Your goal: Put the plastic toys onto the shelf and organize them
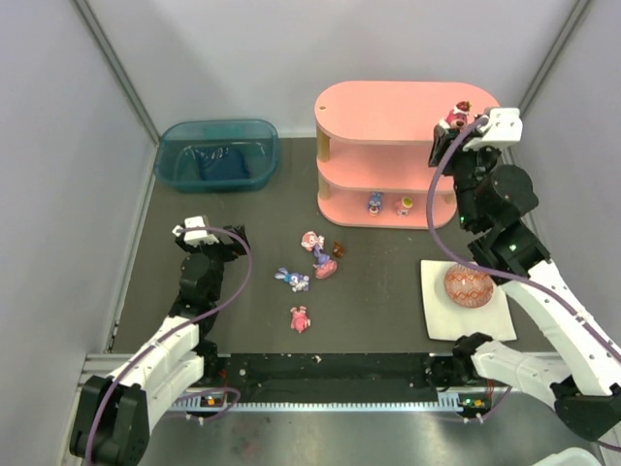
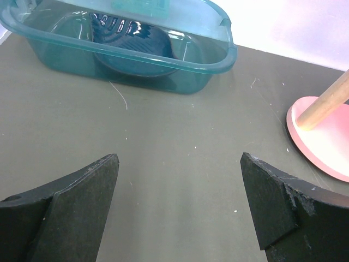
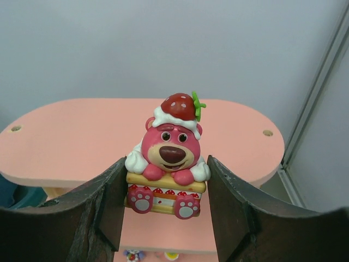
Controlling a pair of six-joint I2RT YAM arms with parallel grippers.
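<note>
Dark table (image 1: 243,311); shelf (image 1: 388,107) holds two toys (image 1: 375,202) (image 1: 405,205); right tool (image 3: 166,164) grips bear (image 3: 172,150); left tool (image 2: 179,158) gaping.

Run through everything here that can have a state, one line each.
Left fingers, open, empty.
Right fingers, closed on pink bear.
Pink bear, upright, gripped over the top board.
Shelf, upright, two toys on bottom tier.
Teal bin, upright, uncovered.
Round patterned object, resting on white mat.
Loose toys, scattered on table.

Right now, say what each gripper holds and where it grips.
Right gripper holds the bear toy by the two sides of its cake base, above the shelf. Left gripper is open and holds nothing.
</note>
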